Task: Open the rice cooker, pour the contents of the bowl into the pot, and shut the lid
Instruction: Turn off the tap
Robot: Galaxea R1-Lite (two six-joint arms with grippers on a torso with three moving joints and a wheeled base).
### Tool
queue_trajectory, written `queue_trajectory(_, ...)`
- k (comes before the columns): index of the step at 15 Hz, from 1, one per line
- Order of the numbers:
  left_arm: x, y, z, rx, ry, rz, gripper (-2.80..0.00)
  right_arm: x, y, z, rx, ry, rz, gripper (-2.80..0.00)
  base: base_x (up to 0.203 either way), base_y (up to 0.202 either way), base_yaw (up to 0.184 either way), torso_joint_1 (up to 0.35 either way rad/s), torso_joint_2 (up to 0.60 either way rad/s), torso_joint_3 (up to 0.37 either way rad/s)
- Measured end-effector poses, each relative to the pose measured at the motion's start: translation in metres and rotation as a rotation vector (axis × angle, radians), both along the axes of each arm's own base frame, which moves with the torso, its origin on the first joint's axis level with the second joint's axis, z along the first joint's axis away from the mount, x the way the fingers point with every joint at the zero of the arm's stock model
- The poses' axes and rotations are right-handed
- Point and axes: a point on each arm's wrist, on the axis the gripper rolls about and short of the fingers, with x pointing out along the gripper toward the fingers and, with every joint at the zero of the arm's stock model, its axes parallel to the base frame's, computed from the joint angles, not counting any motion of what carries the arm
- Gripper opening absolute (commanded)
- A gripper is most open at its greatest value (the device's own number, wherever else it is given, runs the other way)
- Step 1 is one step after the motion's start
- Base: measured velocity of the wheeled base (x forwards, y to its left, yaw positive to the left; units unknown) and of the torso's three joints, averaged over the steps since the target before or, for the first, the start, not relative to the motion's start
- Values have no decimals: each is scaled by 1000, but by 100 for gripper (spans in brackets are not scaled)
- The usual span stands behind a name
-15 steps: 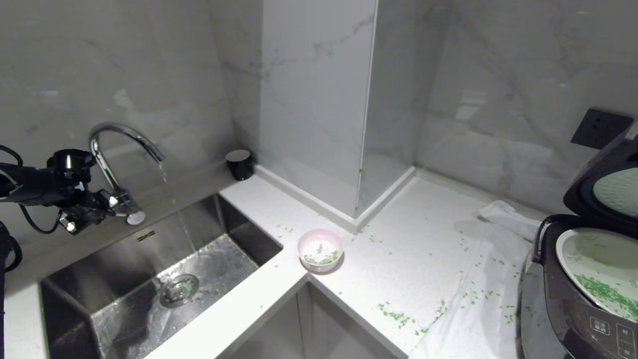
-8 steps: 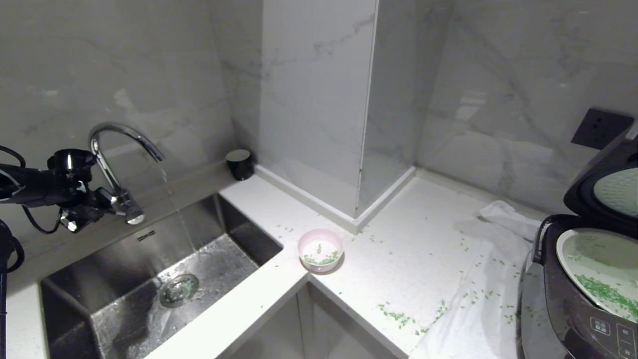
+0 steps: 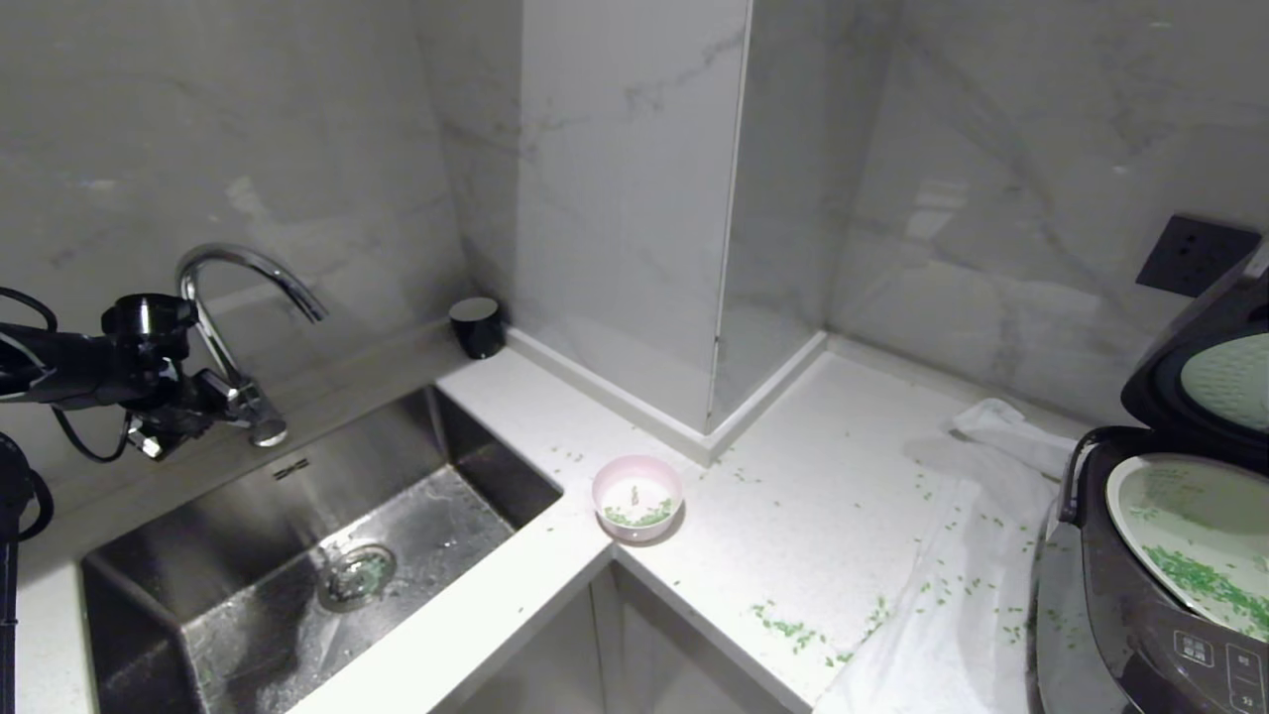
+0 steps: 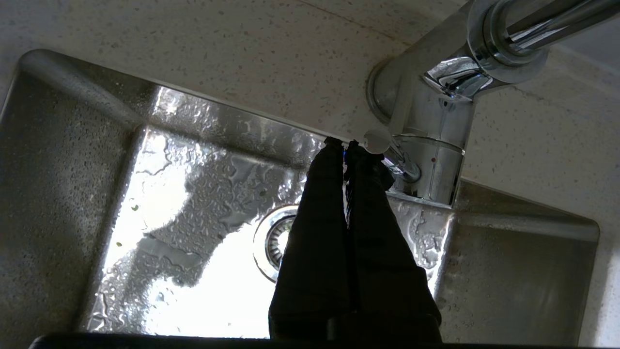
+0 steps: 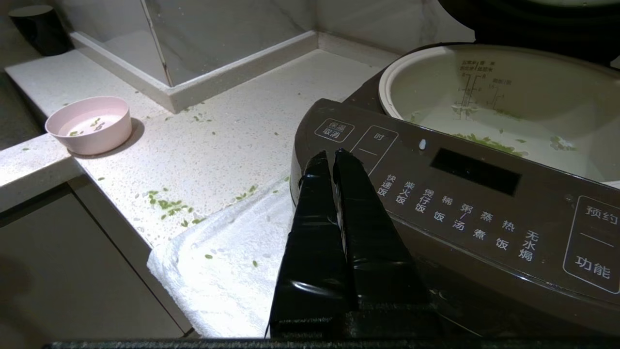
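Observation:
The rice cooker (image 3: 1140, 615) stands at the far right with its lid (image 3: 1214, 372) raised. Its pot (image 3: 1195, 526) holds some green contents (image 3: 1210, 585). The pink bowl (image 3: 636, 496) sits on the counter corner by the sink, with a few green bits in it. My left gripper (image 3: 220, 400) is far left at the faucet, shut; in the left wrist view the left gripper (image 4: 341, 143) has its tips against the lever's round end (image 4: 378, 140). My right gripper (image 5: 329, 155) is shut and parked before the cooker's button panel (image 5: 455, 194); the bowl (image 5: 89, 125) lies well beyond it.
A steel sink (image 3: 297, 555) with a curved faucet (image 3: 238, 268) fills the left. Green bits lie scattered over the white counter (image 3: 793, 496) and a white towel (image 3: 952, 615) beside the cooker. A black cup (image 3: 476, 325) stands at the wall, a wall socket (image 3: 1195, 255) behind the cooker.
The stream of water from the faucet thinned and has stopped. My left gripper shifted slightly at the faucet lever. Bowl and cooker have not moved.

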Motion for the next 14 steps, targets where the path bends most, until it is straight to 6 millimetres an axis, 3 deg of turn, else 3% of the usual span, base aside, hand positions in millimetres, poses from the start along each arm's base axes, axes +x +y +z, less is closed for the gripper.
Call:
queue_trajectory(5,-1,2,-2,-2,6,9,-280,0,0,0,0,0,0,-280,0,0,0,0,0,0)
queue_trajectory(8,-15,-7,-1,-55,77,-18,-280,0,0,0,-1,0,0,-280,0,0,0,0,0,0)
queue_trajectory(11,-39,-35,4,-145,129,-114,-280,0,0,0,-1,0,0,-280,0,0,0,0,0,0)
queue_trajectory(14,-72,-76,12,-179,151,-242,-280,0,0,0,0,0,0,-280,0,0,0,0,0,0)
